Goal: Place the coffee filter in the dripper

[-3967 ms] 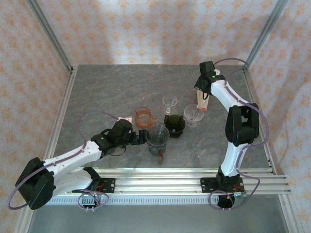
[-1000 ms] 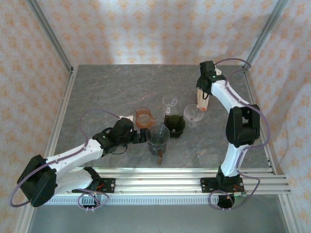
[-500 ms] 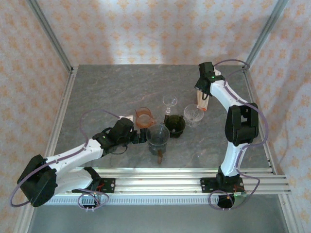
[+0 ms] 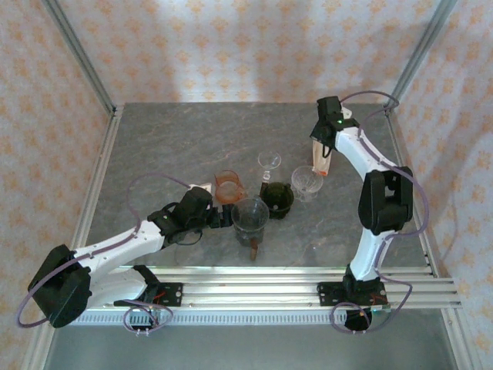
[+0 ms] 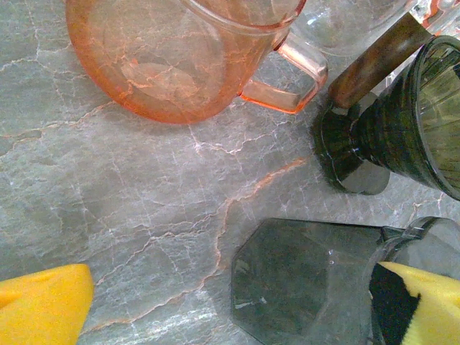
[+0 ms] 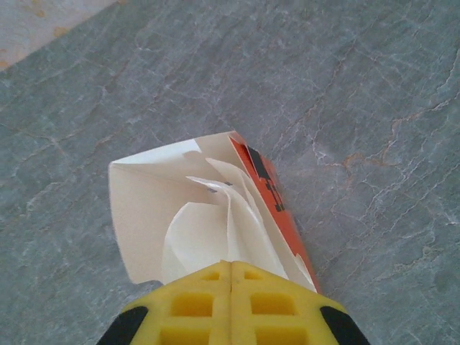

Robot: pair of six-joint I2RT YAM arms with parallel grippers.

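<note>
The coffee filter [image 6: 201, 230] is white folded paper standing in an open white and orange box [image 6: 269, 190] at the back right of the table. My right gripper [image 6: 231, 264] hangs over that box [image 4: 322, 163], shut, with a fold of the filter running up into the seam between its yellow pads. The smoky grey glass vessel [image 4: 251, 214] stands near the middle front. My left gripper [image 4: 225, 218] sits low beside it, open wide. The vessel's octagonal base [image 5: 309, 280] lies between the yellow fingers [image 5: 43, 305], nearer the right one, without touching.
A pink glass cup [image 4: 228, 186] stands just behind the left gripper. The dripper, a dark green ribbed glass cone [image 4: 277, 199] with a wooden handle [image 5: 374, 57], is right of the grey glass. Two clear glasses [image 4: 269, 162] [image 4: 306, 181] stand between it and the box.
My right gripper's jaws have closed over the filter box. My left gripper has crept slightly toward the grey glass since the earliest frame and stays open.
</note>
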